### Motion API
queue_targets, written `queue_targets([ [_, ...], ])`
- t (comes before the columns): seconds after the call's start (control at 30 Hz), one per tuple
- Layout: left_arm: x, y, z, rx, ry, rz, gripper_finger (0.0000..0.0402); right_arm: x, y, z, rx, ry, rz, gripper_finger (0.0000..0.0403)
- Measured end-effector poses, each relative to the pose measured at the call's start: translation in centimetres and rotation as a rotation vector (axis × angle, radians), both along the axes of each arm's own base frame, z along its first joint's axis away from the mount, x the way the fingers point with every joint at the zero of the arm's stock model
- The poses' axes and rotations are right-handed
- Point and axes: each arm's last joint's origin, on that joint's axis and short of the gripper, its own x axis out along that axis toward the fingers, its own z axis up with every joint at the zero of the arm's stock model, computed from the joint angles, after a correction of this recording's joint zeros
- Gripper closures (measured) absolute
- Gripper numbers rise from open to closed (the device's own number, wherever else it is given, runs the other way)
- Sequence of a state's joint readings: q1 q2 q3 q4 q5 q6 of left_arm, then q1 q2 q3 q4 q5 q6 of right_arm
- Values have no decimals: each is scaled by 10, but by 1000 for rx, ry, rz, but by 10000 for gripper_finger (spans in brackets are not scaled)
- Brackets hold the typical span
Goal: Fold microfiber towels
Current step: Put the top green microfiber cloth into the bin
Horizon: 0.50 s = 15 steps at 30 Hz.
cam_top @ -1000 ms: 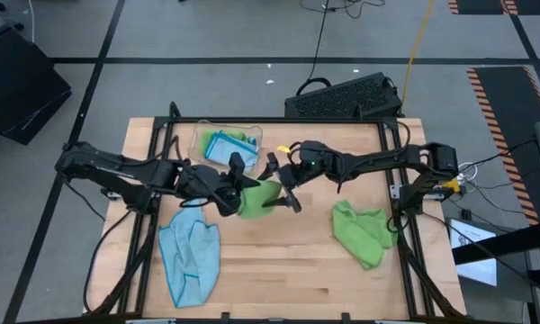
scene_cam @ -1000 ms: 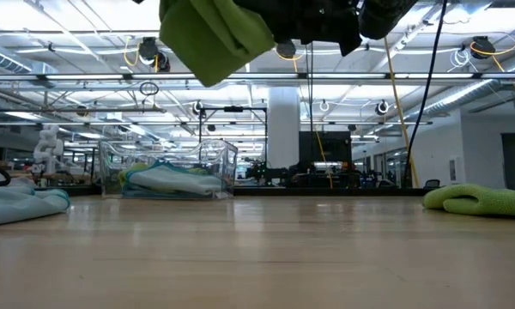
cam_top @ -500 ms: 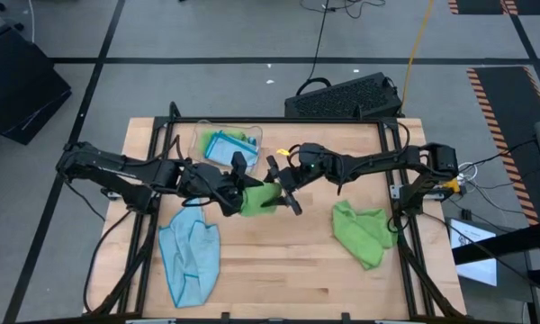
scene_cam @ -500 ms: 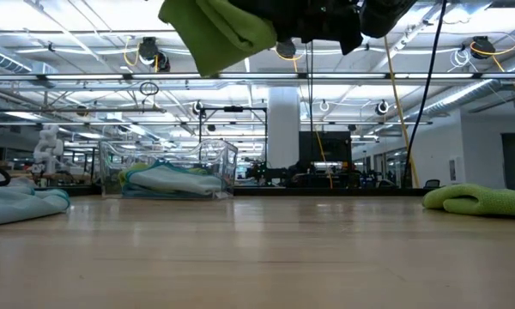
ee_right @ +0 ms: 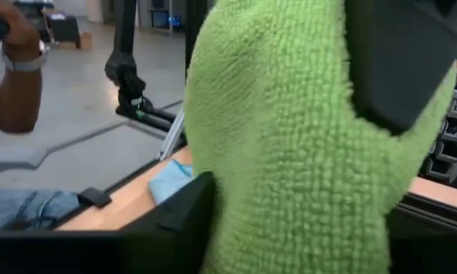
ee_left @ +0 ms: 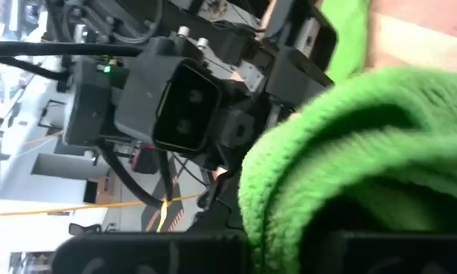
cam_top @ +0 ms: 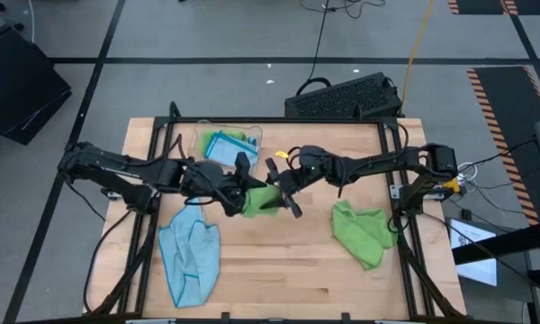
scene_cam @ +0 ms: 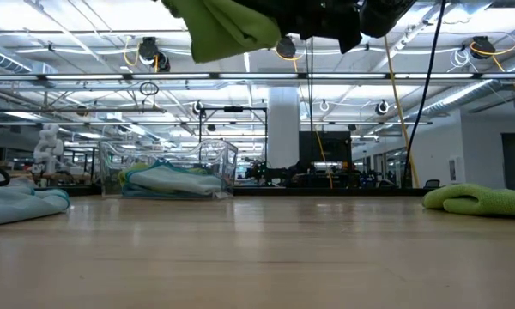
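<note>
A lime green towel is held in the air at the centre of the high view, clamped in the closed left gripper. The right gripper is set around its other side, fingers on either side of the cloth (whether they already pinch it cannot be told). The step in hand is judged to be a two-handed grasp before spreading; next, a firm second pinch is called for. Three loose towels are counted: this one, a second green towel at lower right, a blue towel at lower left, with more in the clear tray at upper centre.
</note>
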<state>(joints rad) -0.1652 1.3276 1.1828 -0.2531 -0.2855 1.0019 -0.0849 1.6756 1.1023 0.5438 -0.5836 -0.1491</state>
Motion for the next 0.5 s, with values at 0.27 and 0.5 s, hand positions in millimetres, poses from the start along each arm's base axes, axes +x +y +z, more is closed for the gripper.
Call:
queue_targets([
  [0.27, 3, 3, -1, -9, -17, 44, 363, 0, -4, 1, 23, 1, -17, 382],
  [0.5, 3, 5, 4, -144, -104, 197, 317, -1, -13, 3, 20, -14, -41, 384],
])
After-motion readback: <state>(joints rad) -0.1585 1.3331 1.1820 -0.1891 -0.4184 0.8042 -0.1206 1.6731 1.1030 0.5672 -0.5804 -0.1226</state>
